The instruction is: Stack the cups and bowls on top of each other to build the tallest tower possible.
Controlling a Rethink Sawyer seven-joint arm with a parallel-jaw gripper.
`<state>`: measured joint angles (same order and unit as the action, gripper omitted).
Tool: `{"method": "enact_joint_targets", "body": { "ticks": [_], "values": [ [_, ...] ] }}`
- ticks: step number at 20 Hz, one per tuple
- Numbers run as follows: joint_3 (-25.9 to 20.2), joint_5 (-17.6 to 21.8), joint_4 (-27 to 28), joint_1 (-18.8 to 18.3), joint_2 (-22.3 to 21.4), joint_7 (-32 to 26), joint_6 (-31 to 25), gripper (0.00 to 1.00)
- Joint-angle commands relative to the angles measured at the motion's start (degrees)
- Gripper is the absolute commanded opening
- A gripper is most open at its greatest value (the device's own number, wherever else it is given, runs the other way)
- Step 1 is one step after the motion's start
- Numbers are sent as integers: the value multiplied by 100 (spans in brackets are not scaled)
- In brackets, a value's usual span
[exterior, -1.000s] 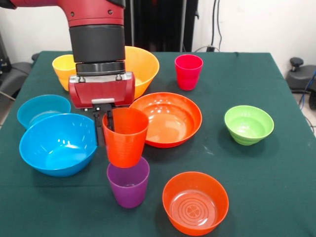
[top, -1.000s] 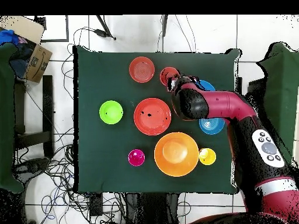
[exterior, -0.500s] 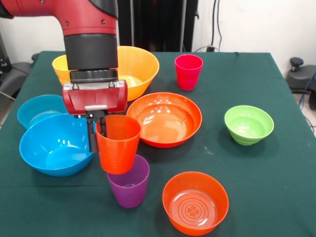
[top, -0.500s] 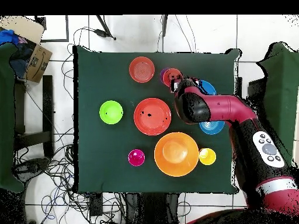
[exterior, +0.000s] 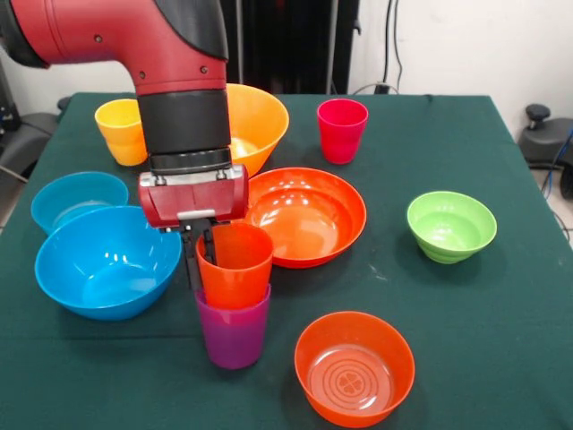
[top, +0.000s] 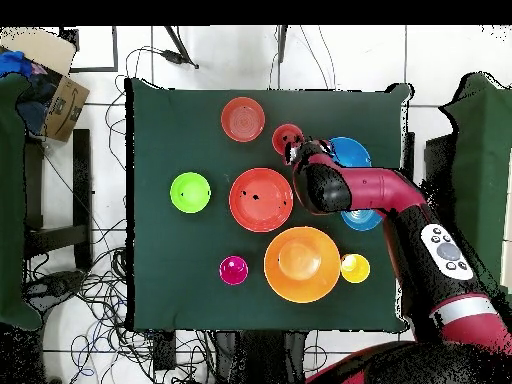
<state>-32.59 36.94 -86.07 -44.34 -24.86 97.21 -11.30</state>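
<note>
I see the gripper (exterior: 202, 255) pinching the rim of the orange cup (exterior: 235, 266), one finger inside and one outside. This cup sits partly inside the purple cup (exterior: 233, 327), upright. The large blue bowl (exterior: 107, 261) is at 9 o'clock of them, the red-orange bowl (exterior: 309, 215) at 1 o'clock, the translucent orange bowl (exterior: 354, 367) at 4 o'clock. The crimson cup (exterior: 341, 130) and yellow cup (exterior: 122, 131) stand apart, far behind.
</note>
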Motion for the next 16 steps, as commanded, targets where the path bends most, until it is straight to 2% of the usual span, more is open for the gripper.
{"method": "enact_joint_targets", "body": {
  "ticks": [1, 8, 16],
  "values": [
    [-195, 409, 296, 177, 196, -174, 189, 0],
    [-244, 446, 470, 216, 302, -232, 281, 0],
    [-229, 322, 842, 413, 321, -230, 97, 0]
  ]
}}
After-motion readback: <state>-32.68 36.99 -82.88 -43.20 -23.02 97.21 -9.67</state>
